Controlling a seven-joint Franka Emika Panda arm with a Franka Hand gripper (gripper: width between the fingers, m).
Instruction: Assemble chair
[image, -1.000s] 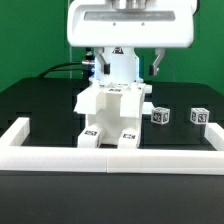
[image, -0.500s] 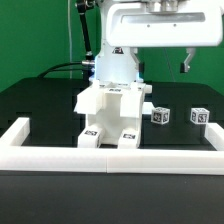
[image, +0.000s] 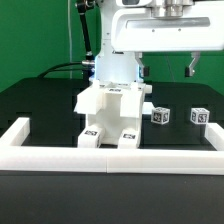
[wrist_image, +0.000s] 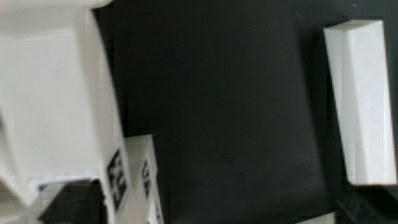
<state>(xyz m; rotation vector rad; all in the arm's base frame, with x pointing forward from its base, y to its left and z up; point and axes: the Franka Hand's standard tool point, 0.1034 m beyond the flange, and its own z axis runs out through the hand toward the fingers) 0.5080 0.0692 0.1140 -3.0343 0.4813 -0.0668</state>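
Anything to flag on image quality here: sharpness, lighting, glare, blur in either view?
Exterior view: sharp and evenly lit, with no hard shadows; the chair and the front wall look almost washed out against the black table. Wrist view: soft throughout; the tag is smeared beyond reading and the white bar has fuzzy edges.

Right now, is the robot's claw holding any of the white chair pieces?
No: in the exterior view the gripper hangs open and empty, raised clear of the chair standing on the table.
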